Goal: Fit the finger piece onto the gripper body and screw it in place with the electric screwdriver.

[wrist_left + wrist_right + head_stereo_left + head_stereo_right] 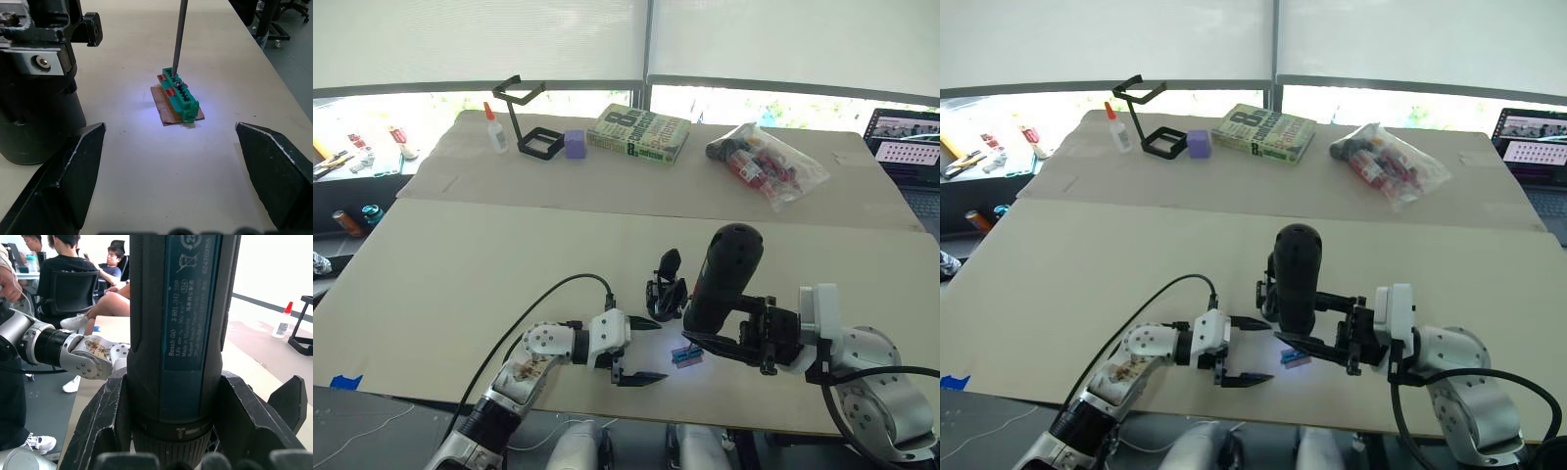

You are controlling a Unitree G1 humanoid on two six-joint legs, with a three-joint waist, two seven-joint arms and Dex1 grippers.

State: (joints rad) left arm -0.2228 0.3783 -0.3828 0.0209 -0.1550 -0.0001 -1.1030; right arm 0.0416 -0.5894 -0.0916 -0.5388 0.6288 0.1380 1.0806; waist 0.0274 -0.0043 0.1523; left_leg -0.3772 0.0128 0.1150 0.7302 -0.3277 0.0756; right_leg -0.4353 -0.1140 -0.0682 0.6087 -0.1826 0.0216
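The two head cameras look forward and down from above the robot's arms, across the cardboard-covered table to the blinds at the far side. They sit side by side, so both take in the same stretch: book, wire-frame stand, bag of bits, laptop.

The left wrist camera sits low and close to the tabletop, looking out between the left gripper fingers at a green terminal block and the screwdriver bit.

The right wrist camera looks along the right gripper, hard against the electric screwdriver, facing seated people beyond. It shares the left arm with the head views.
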